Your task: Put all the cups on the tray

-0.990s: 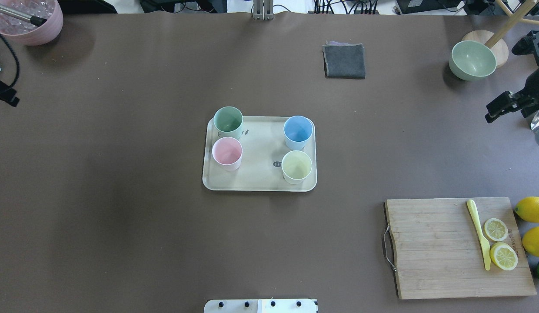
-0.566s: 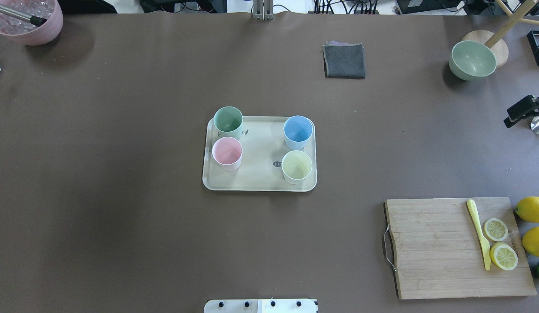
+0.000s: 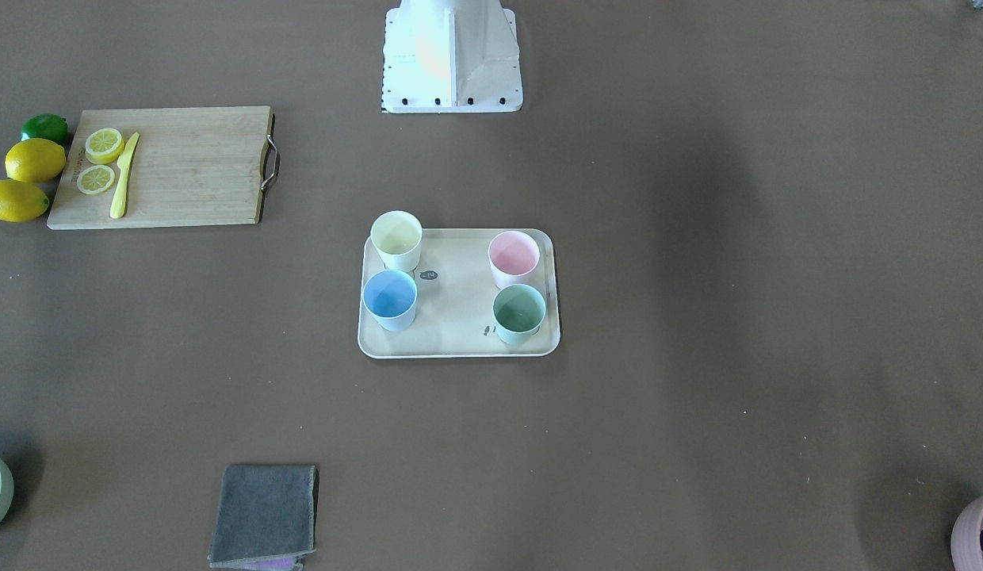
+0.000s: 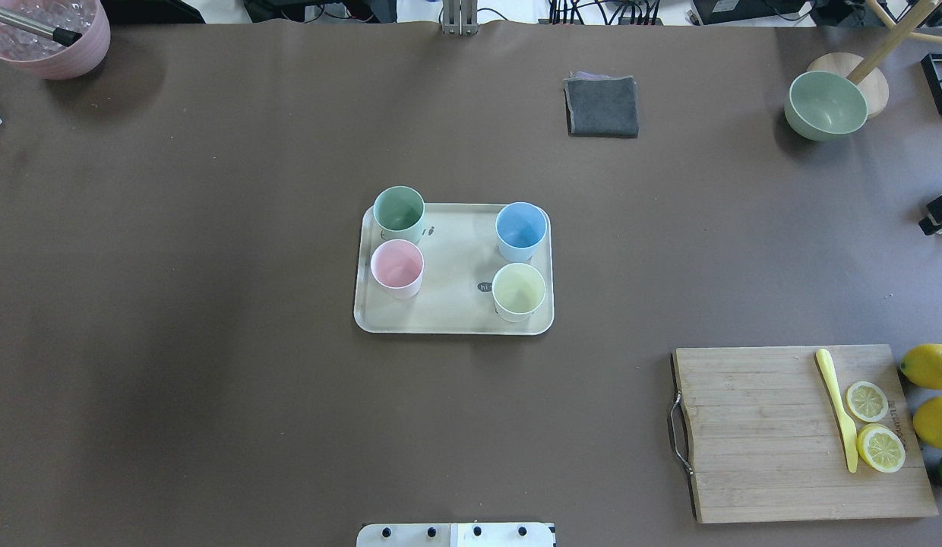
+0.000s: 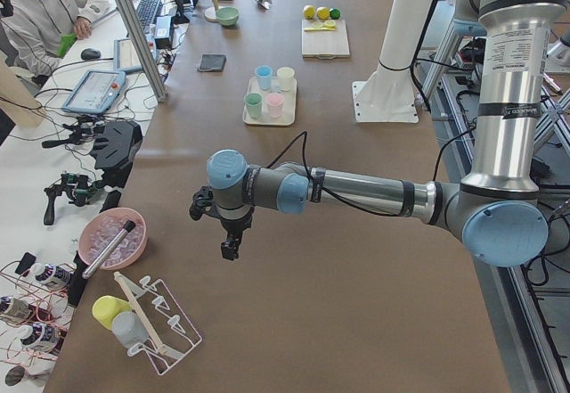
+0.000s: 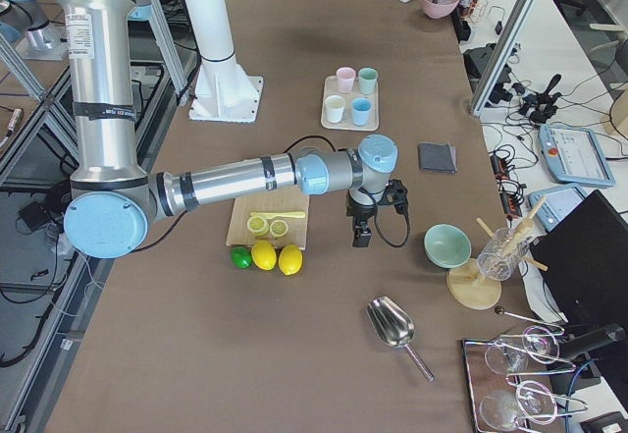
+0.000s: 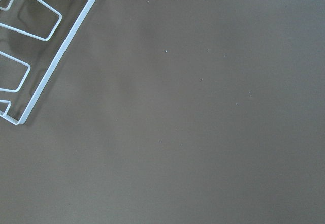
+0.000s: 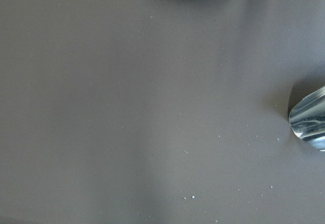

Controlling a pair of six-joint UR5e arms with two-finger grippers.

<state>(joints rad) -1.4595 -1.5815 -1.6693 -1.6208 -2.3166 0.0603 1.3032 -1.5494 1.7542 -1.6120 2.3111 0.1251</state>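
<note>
Beige flat rectangular tray (image 4: 456, 258) is carrying all four matte pastel cups.
Mint green cup (image 4: 399, 209), pink cup (image 4: 396, 266), light blue cup (image 4: 521, 226) and pale yellow cup (image 4: 519, 287) are standing upright; left gripper (image 5: 230, 249) and right gripper (image 6: 360, 235) are hanging well off the tray, on opposite sides; you cannot tell their finger state.

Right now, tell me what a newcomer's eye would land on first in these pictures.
Four pastel cups, green, pink, blue and yellow, stand upright on the beige tray in the middle of the table, two at each short end. Near the robot's right, a wooden board carries two lemon slices and a yellow knife, with whole lemons beside it. The left arm and right arm reach toward the table's ends, away from the tray.
</note>
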